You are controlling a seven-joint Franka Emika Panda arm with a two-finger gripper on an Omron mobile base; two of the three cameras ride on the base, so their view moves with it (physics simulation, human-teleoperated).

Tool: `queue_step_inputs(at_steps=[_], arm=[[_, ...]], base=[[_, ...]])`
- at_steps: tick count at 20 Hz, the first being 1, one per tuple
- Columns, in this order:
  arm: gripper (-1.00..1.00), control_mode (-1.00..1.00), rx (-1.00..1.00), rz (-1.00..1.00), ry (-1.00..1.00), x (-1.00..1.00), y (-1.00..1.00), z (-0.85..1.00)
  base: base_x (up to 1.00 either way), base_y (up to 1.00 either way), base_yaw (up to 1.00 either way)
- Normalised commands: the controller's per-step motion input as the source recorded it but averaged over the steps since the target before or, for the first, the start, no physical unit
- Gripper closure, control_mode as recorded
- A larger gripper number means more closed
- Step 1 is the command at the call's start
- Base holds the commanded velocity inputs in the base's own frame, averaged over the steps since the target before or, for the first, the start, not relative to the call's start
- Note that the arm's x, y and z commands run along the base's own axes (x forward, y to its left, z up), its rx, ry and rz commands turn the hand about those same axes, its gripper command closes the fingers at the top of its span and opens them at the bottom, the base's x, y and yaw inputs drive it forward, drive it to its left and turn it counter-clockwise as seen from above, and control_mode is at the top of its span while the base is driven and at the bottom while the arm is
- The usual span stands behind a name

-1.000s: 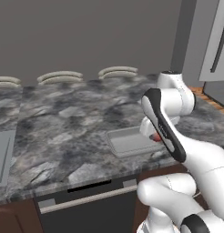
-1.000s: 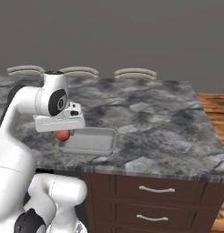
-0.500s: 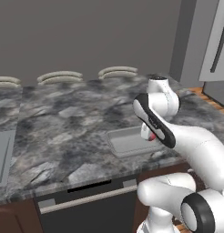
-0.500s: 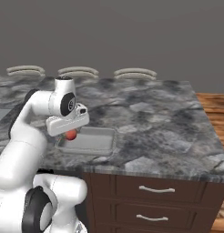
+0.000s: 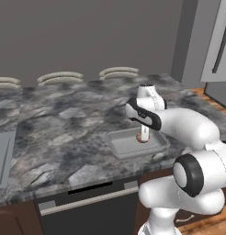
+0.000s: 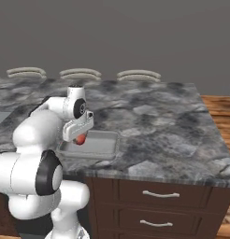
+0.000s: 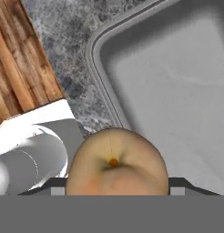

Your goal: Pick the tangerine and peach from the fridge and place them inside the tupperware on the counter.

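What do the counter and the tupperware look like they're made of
The counter looks like polished stone, marble or granite, going by its mottled grey and white veining. The tupperware looks like matte light-grey plastic, smooth with rounded corners and a flared rim, though brushed metal can't be ruled out.

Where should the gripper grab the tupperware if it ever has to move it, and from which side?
Probably the flared rim of the tupperware, along a straight side rather than a rounded corner, coming from above with one finger inside the wall and one outside. It lies flat and shallow on the counter, too wide to span. The gripper now holds the peach, so it would need to release that first.
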Motion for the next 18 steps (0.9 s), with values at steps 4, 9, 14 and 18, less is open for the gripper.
queue_step_inputs(at_steps=[4,9,14,18], arm=[[1.0,-1.0,0.0,0.34,0.01,0.6,0.0,-0.5],[1.0,-1.0,0.0,0.3,0.0,0.51,0.02,-0.49],[1.0,-1.0,0.0,0.21,0.0,0.43,0.05,-0.45],[1.0,-1.0,0.0,0.15,0.0,0.3,0.02,-0.35]], base=[[0.0,0.0,0.0],[0.0,0.0,0.0],[0.0,0.0,0.0],[0.0,0.0,0.0]])
